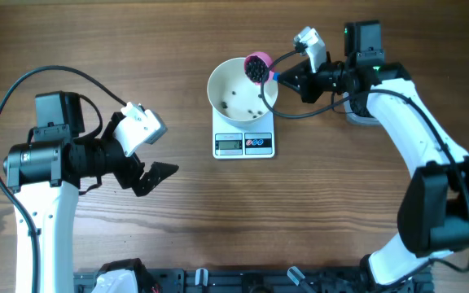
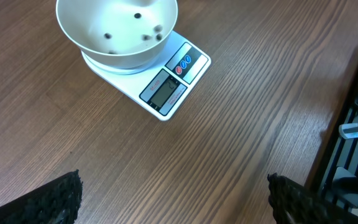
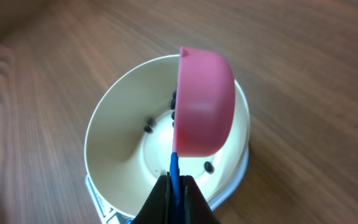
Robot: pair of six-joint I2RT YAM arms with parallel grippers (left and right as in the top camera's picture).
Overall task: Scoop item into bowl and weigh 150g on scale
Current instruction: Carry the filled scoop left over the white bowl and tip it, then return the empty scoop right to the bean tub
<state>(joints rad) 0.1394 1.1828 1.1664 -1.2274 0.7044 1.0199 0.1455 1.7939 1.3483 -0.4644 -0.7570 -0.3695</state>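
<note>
**Overhead:** Mid-pour at the weighing station. The right jaws, clenched on the handle of a small pink scoop (image 1: 257, 65), hold it tipped over the rim of the white bowl (image 1: 216, 88). The bowl sits on the scale (image 1: 244, 144) in the middle of the wood-grain worktop (image 1: 96, 32). Dark beads (image 1: 257, 74) show in the scoop's mouth. Only a scattering lies in the bowl, so the weighing looks barely begun. The left jaws hang released, well apart from the scale.

**Left wrist:** The bowl's smooth, glossy wall curves above the flat white plastic scale. The grey display (image 2: 163, 92) and three round buttons, one red and two blue, face the camera, but the reading is too small to make out. Two knobbly black fingertips (image 2: 55, 199) stand wide at the bottom corners with nothing between them.

**Right wrist:** The scoop's matte pink cup lies on its side above the bowl, its thin blue handle (image 3: 174, 167) pinched between the black jaws. A few round black beads dot the bowl's floor. The next move likely calls for a further roll of the wrist, kept inside the rim so the hard beads do not bounce out. More scoopfuls would follow.
</note>
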